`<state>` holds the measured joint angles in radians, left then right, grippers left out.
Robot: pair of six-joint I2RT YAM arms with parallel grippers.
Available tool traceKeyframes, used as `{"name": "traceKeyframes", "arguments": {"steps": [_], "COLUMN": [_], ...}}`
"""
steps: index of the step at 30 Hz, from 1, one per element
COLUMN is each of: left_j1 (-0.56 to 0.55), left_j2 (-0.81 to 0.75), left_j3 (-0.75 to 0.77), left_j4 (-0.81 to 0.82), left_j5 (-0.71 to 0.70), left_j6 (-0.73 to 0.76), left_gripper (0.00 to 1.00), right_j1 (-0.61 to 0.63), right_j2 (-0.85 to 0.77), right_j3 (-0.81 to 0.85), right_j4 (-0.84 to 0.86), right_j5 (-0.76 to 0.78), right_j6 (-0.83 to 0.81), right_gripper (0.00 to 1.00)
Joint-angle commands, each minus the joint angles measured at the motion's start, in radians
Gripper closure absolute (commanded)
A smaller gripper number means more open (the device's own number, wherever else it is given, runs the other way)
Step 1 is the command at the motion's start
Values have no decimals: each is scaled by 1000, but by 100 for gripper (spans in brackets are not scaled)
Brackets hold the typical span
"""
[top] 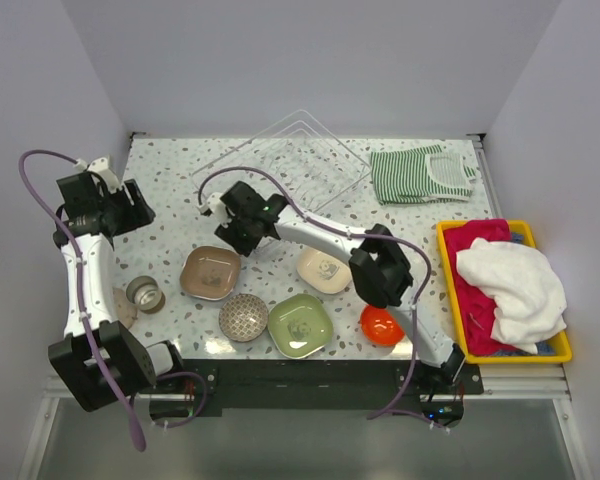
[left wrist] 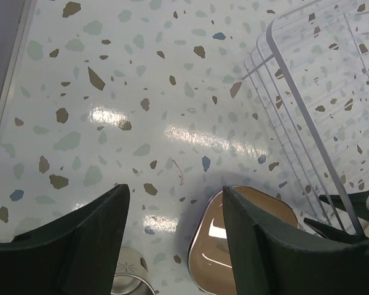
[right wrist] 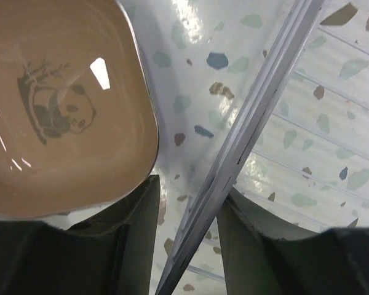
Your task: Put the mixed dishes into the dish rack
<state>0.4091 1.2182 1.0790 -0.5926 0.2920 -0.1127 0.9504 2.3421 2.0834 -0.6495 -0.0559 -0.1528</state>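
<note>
Right wrist: brown plate (right wrist: 61, 104) (panda motif) beside rack (right wrist: 258, 110).

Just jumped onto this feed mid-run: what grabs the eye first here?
The right claw straddles a rim rail of the dish rack, right beside the brown panda plate; whether it grips is unclear. The cream plate, green plate, grey patterned bowl and orange-red bowl sit on the table, outside the rack. A yellow tray piled with red and white cloths glows at the right edge.

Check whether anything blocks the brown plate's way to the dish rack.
No dish does. Only the right gripper stands between the brown plate and the dish rack, its jaws astride the rack's near rim.
</note>
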Motion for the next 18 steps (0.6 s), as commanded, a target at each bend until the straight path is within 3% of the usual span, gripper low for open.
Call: {"name": "traceKeyframes", "arguments": {"steps": [1, 8, 18], "left_j1": [-3, -3, -4], "left_j2": [-19, -19, -45], "left_j3": [-13, -28, -62], "left_j4": [37, 43, 47], "left_j5": [41, 62, 87], "left_j6": [1, 7, 8], "left_gripper": [34, 34, 34], "right_j1": [-1, -2, -10], "right_j2": [-177, -309, -339], "right_j3": [-84, -284, -448], "right_j4": [-42, -61, -58], "right_j5": [-77, -165, -257], "right_j6": [-63, -149, -372], "right_gripper": [97, 100, 100]}}
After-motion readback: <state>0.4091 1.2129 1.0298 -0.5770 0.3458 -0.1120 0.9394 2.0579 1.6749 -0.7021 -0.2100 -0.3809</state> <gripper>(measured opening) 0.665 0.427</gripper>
